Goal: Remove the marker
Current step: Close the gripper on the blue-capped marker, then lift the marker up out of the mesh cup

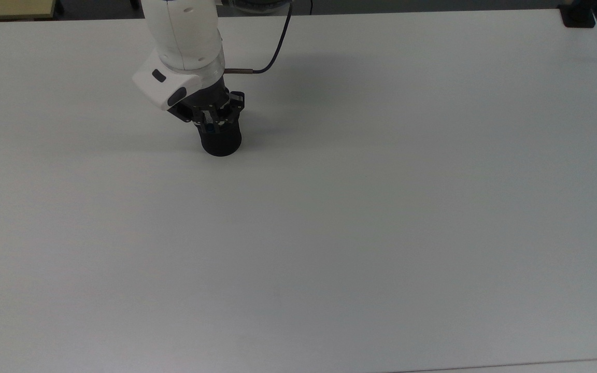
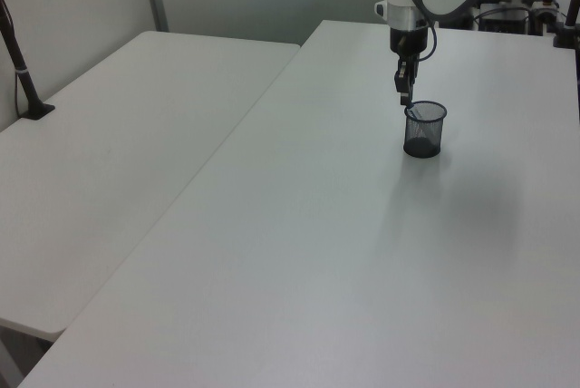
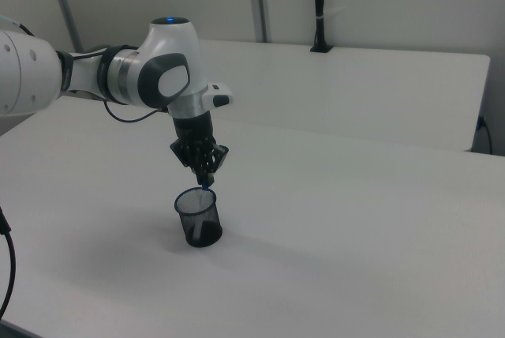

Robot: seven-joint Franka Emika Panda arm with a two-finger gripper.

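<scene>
I have the gripper (image 3: 206, 182) right over the black mesh cup (image 3: 199, 217), its fingers drawn together on the blue top of the marker (image 3: 207, 187), which stands inside the cup leaning against the rim on the side nearest the arm; I judge it clamped on the marker, though the contact is tiny in the right view.

My main worry is the cup: it looks light, and the marker leans on its rim, so a pull that is not along the marker's axis could drag or tip the cup across the white table (image 1: 381, 207); a shallow pinch on the cap alone could also slip, or pull the cap off the barrel.

In the top view the gripper (image 1: 214, 119) covers the mouth of the cup (image 1: 221, 142), so I cannot see the marker there; in the left view I make out just a thin line inside the cup (image 2: 424, 130) below the gripper (image 2: 405, 98); the barrel's lower end is lost behind the mesh.
</scene>
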